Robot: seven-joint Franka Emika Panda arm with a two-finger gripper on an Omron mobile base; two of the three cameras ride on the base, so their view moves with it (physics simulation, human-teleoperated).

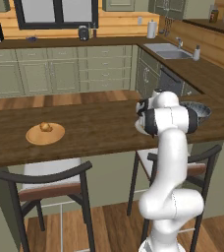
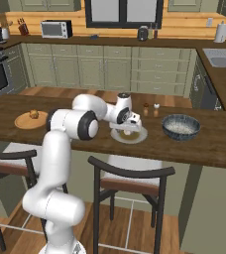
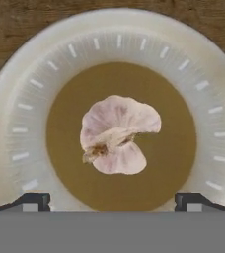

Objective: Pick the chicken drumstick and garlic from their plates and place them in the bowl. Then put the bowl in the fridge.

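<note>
1. Wooden counter (image 2: 85, 136) formed the work surface of a kitchen with green-grey cabinets behind; all places below are given relative to the pale plate (image 3: 16, 123) with the brownish centre.
2. At that plate's centre lay the garlic (image 3: 117, 134), a whitish bulb resting on its side, well inside the rim.
3. Directly above the pale plate hung the gripper (image 3: 112, 200), its jaws spread wide and empty; the two dark fingertips (image 3: 33, 201) stood one to either side of the bulb in the hand view.
4. Near the plate, on the side away from the arm's shoulder, stood the dark grey bowl (image 2: 181, 127), and it appeared to hold nothing yet.
5. Far from the plate, on its other side, lay the orange-tan plate (image 2: 25, 121) bearing the chicken drumstick (image 2: 34, 114).
6. The step in hand was judged to be the pick of the garlic. A straight descent seemed best, keeping the bulb midway between the fingers.
7. Closing should wait until the tips were low about the bulb's widest part, short of touching the plate.
8. A grip too high on the rounded bulb could let it slip or roll across the dish.
</note>
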